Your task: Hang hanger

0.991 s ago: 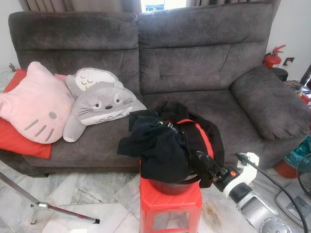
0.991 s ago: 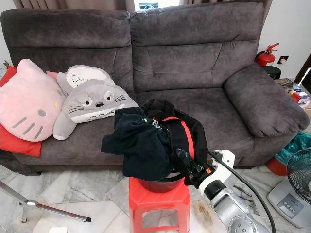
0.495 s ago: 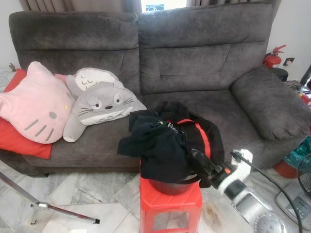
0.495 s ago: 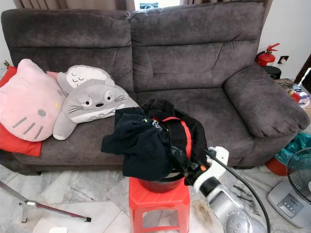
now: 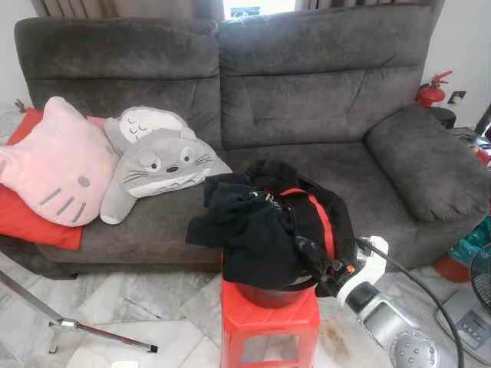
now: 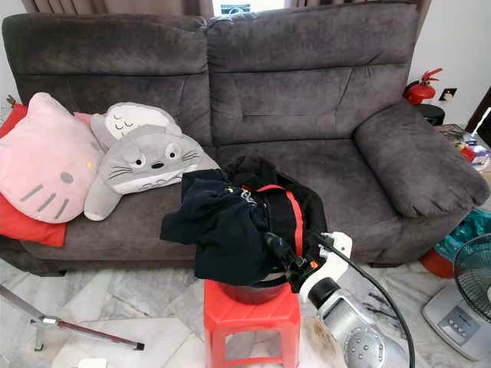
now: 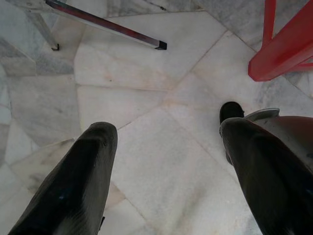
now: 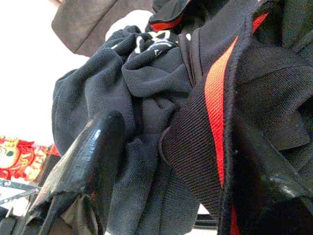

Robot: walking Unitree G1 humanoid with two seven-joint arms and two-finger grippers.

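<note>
Black clothes (image 5: 268, 230) bury basin on red stool (image 5: 268, 318) | right gripper (image 8: 171, 161) spread, fingers against fabric | left gripper (image 7: 166, 166) spread above floor

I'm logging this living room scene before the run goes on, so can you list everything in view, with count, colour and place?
sofa: one, dark grey, across the back
cat-face cushion: one, pink, on the sofa's left end
red cushion: one, under the pink one
plush toys: two, grey, beside the pink cushion
pile of clothes: one, black with a red stripe, heaped on a dark tub
stool: one, red plastic, under the tub
fire extinguisher: one, red, right of the sofa
fan: one, white, far right on the floor
metal stand leg: one, on the marble floor, lower left
right gripper: fingers open, at the clothes pile
left gripper: fingers open, over the floor
</note>
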